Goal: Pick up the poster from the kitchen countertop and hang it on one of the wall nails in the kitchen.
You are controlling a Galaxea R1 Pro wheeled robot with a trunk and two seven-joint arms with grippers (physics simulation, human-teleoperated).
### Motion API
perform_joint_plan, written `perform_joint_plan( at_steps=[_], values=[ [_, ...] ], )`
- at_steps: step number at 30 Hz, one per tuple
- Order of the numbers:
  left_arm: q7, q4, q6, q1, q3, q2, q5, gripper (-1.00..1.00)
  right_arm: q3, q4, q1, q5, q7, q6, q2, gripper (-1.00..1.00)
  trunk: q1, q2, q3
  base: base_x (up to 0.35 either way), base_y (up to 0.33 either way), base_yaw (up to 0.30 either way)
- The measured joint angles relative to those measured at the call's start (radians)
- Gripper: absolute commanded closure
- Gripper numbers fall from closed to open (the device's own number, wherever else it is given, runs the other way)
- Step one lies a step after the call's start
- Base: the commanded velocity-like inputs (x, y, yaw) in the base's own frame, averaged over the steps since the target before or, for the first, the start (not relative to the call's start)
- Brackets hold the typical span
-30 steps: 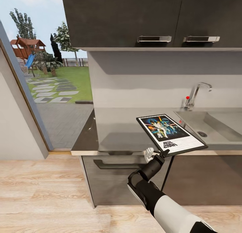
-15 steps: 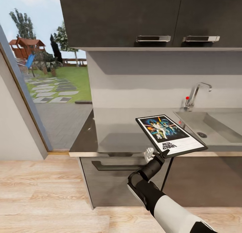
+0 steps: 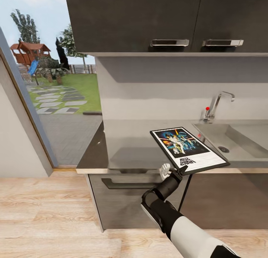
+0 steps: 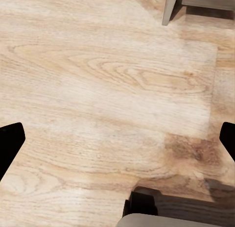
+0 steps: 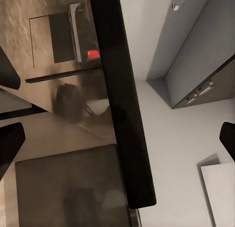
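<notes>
We see the flat black-framed Star Wars poster (image 3: 189, 149) held tilted above the front of the long grey matte worktop (image 3: 130, 146), its near corner past the worktop's thin pale front edge and its far side to the left of the moulded steel sink basin (image 3: 238, 139). Our right end effector (image 3: 175, 171) is pinching that near lower corner from below; in the right wrist view the poster's black frame edge (image 5: 120, 99) runs between the dark fingers (image 5: 10, 138). Dark wall cupboards (image 3: 149, 20) hang overhead, the grey wall stands behind, and the chrome tap (image 3: 217, 103) rises beyond the basin. To the left the worktop ends at a glass door giving on the garden (image 3: 56, 83). Pale wooden floor (image 3: 44, 213) lies open before the cabinets. Our left end effector (image 4: 117, 138) hangs spread over that floor.
</notes>
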Motion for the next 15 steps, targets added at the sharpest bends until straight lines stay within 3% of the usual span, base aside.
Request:
perform_joint_plan(
  at_steps=[15],
  values=[
    [0.000,0.000,0.000,0.000,0.000,0.000,0.000,-1.00,0.000,0.000,0.000,0.000,0.000,0.000,0.000,-1.00,0.000,0.000,0.000,0.000,0.000,0.000]
  ],
)
